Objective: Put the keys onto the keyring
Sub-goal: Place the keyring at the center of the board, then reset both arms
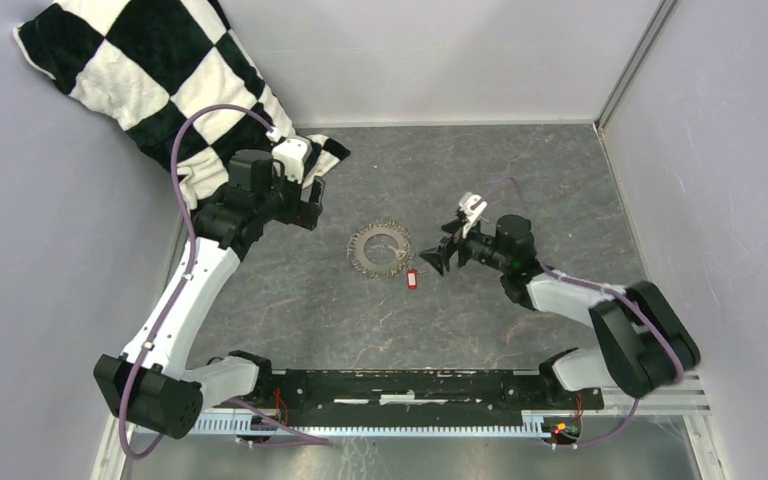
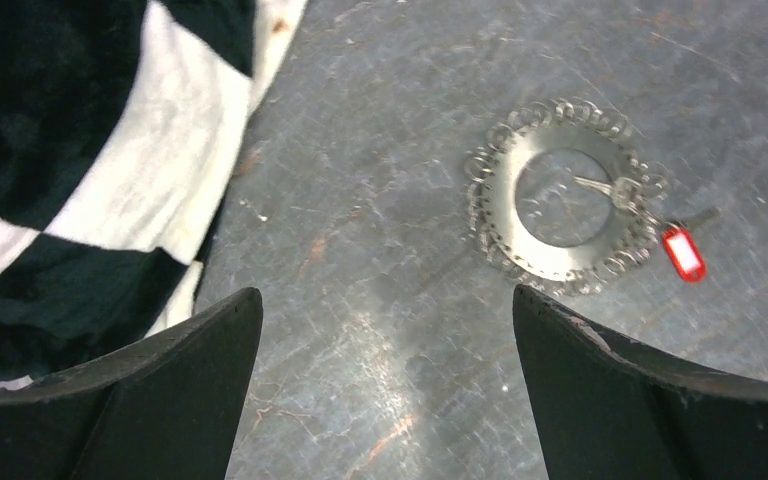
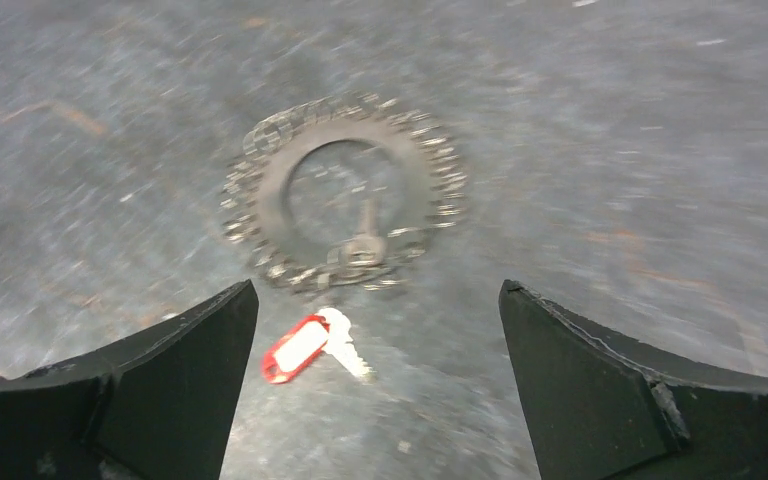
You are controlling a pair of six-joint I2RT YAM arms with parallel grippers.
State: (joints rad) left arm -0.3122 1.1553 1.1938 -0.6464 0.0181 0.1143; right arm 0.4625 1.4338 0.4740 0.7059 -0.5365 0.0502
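The keyring (image 1: pixel 378 250) is a jagged circle of small silver rings lying flat on the dark marbled table (image 1: pixel 520 170), seen also in the left wrist view (image 2: pixel 500 235) and the right wrist view (image 3: pixel 250 185). One small silver key (image 3: pixel 365 238) lies inside the circle with its head at the rim (image 2: pixel 605 188). A second pale key (image 3: pixel 348 345) lies just outside it beside the red tag (image 3: pixel 295 348) (image 1: pixel 411 279) (image 2: pixel 682 252). My right gripper (image 3: pixel 378 300) (image 1: pixel 440 250) hangs open just right of the tag, holding nothing. Up and to the left of the ring, my left gripper (image 2: pixel 388 330) (image 1: pixel 310 212) is open and empty.
A black-and-white checkered cloth (image 1: pixel 160 80) (image 2: pixel 80 150) drapes over the back left corner, touching the table beside my left gripper. Grey walls close in the table at the back and on both sides. The arm bases and a black rail (image 1: pixel 400 385) line the near edge.
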